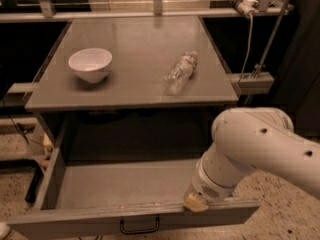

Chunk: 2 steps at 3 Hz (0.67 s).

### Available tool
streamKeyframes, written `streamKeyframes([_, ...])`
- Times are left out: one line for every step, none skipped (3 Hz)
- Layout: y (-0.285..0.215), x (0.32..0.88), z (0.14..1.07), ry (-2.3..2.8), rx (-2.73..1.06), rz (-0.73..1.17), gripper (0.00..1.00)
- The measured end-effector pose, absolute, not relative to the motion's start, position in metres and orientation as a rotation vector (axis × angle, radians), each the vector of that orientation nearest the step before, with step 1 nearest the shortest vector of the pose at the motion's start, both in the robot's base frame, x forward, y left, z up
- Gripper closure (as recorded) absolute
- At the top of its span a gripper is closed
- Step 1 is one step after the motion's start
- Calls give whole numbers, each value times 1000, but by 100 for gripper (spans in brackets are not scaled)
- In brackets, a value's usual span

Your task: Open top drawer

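Observation:
The top drawer [100,219] is a wide grey metal drawer pulled far out from under the grey tabletop [135,84]. Its deep grey box is bare inside, and a small black loop handle [139,227] hangs at the centre of its front. My white arm reaches in from the right and bends down to the drawer's front rim. The gripper [196,202] sits at that rim, to the right of the handle, mostly hidden behind the arm's wrist.
A white bowl [90,64] stands on the tabletop at the left. A clear plastic bottle [180,72] lies on its side at the right. A metal rail runs along the back. Cables and a bracket [255,81] are at the right. Speckled floor lies around.

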<state>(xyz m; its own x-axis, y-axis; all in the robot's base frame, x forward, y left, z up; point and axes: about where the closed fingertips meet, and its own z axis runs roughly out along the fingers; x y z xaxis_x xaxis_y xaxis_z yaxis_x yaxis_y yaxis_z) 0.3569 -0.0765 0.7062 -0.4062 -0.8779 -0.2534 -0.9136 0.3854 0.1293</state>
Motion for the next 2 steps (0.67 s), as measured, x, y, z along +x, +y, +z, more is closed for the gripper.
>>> streamKeyframes([-77,357,706,2493,-1623,375,100])
streamKeyframes([-87,311,710,2564,-1586,379,100])
